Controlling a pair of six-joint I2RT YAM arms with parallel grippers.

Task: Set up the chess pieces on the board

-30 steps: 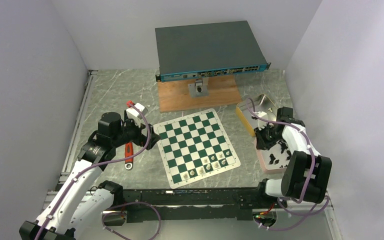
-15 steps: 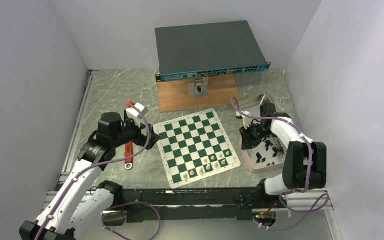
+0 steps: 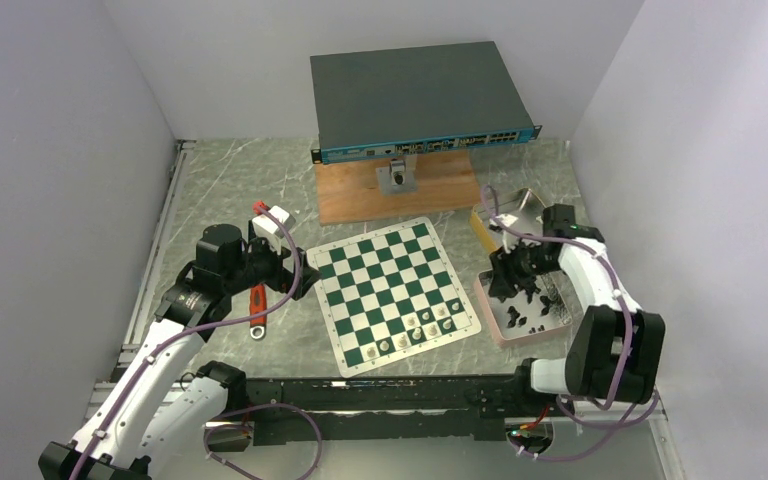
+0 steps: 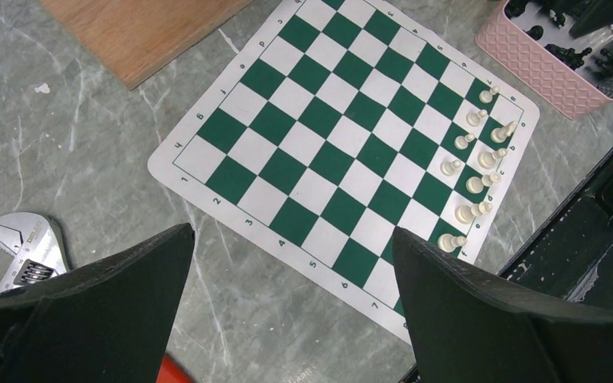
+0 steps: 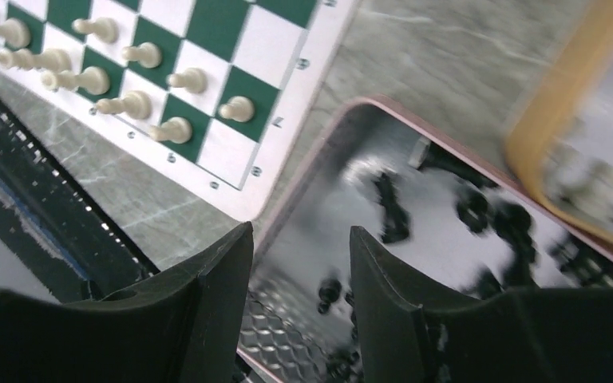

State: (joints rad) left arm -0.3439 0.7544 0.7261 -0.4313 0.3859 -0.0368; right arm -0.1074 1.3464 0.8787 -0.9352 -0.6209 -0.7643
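White-and-black arms (image 3: pixel 135 400), purple cables (image 3: pixel 299 268)

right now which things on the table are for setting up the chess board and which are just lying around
For the job: the board, cream pieces already standing on it, black chess pieces, the pink tray holding them.
Just lying about: red-handled wrench, yellow tin, network switch, wooden plank.
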